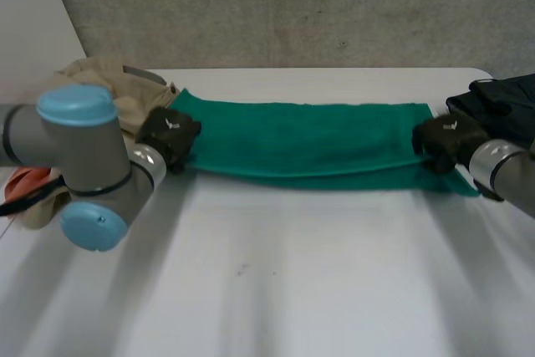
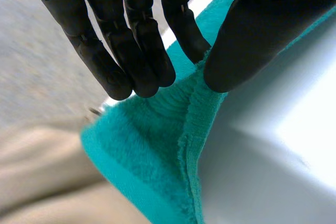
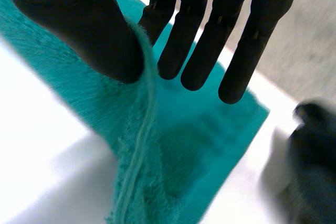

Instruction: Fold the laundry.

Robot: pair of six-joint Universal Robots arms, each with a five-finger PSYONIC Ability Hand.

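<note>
Overhead plus wrist close-ups, same towel (image 1: pixel 309 135)

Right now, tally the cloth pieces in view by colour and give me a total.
Green: 1, the green towel, pinched at its ends by the left hand and the right hand.
Beige: 1, the beige heap.
Dark: 1, the dark garment.
Orange: 1, the orange piece, partly hidden by the left arm.
Total: 4.
</note>
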